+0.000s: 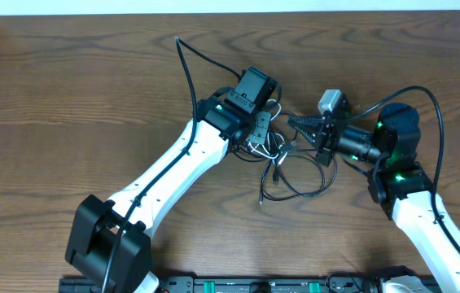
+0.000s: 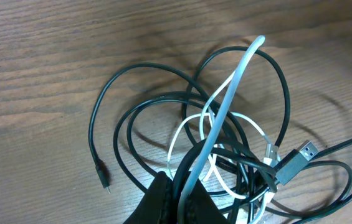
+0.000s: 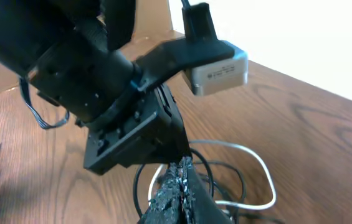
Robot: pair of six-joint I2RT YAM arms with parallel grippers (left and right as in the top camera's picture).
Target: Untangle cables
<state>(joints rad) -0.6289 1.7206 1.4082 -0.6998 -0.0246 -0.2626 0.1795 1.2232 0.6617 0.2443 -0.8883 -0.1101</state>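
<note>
Sits tangled just off bench (image 1: 67, 98) centre, toward 3 o'clock: thin black cord (image 2: 92, 134) looped through white cord (image 2: 230, 99). Looks light, limp, slick, prone to snagging. Best pinched near a plug end (image 2: 300, 155). Left gripper (image 2: 179, 202): clamped on white cord. Right gripper (image 3: 177, 186): closed, hold unclear.

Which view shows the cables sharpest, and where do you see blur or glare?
Left wrist view: cables sharp, soft shadows on the table, the left end effector at the bottom edge dark and blurred. Overhead view: even light, all in focus, cables small. Right wrist view: top right blown out white, the left arm close up, dark and soft.
</note>
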